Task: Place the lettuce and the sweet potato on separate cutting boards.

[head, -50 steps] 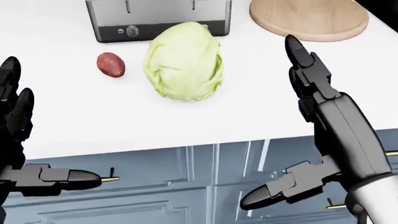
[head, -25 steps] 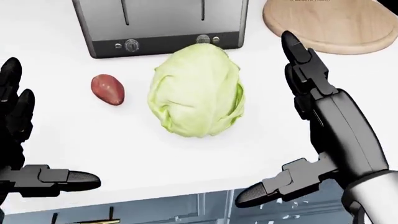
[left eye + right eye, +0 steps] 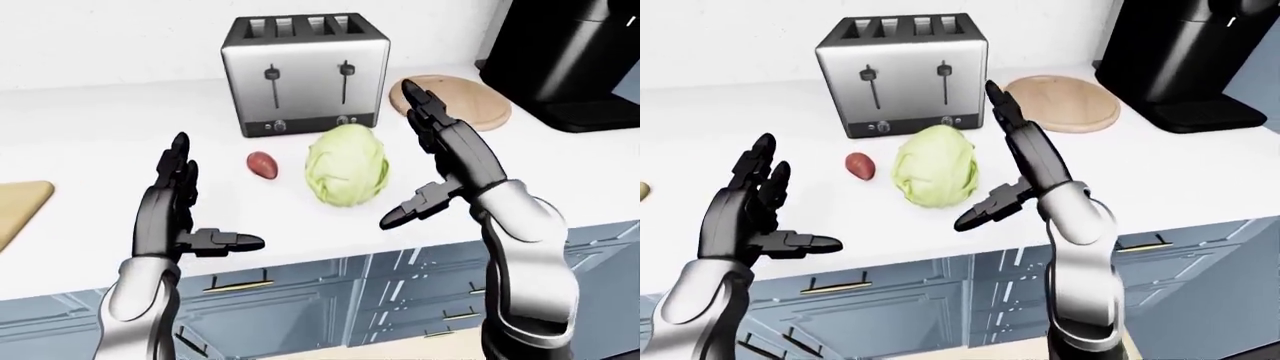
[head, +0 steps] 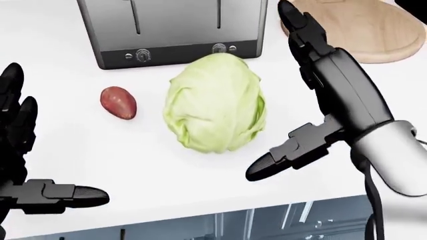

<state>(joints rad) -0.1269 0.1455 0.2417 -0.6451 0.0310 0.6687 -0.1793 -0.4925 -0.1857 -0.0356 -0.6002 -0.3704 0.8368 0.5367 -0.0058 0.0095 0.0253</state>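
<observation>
Nearest to you, along the bottom of the left-eye view, run the blue-grey cabinet fronts [image 3: 330, 289] with their brass handles, under the edge of the white counter [image 3: 90, 120].

Your left hand [image 3: 175, 206] hangs at lower left of that view, palm turned inward, fingers spread upward and the thumb pointing right; it is open and holds nothing, well apart from the vegetables. Your right hand [image 4: 320, 90] is at the right of the head view, also open: the fingers reach up toward the top of the frame, the thumb juts down and left just beside the lettuce. Whether the thumb touches the leaves, you cannot tell from these views; the fingers do not close round anything.

The lettuce [image 4: 215, 102] sits on the bare counter at the centre of the head view, a pale green head, not on any board. The sweet potato [image 4: 118, 102] lies just left of it, small and reddish, also on the counter and apart from the lettuce.

Above them stands the silver toaster [image 3: 305, 71]. To its right, upper right in the left-eye view, lies a round cutting board [image 3: 470, 101], partly behind your right fingers. A second wooden board [image 3: 20, 206] shows at the left edge. A black appliance [image 3: 1185, 52] fills the upper right corner.
</observation>
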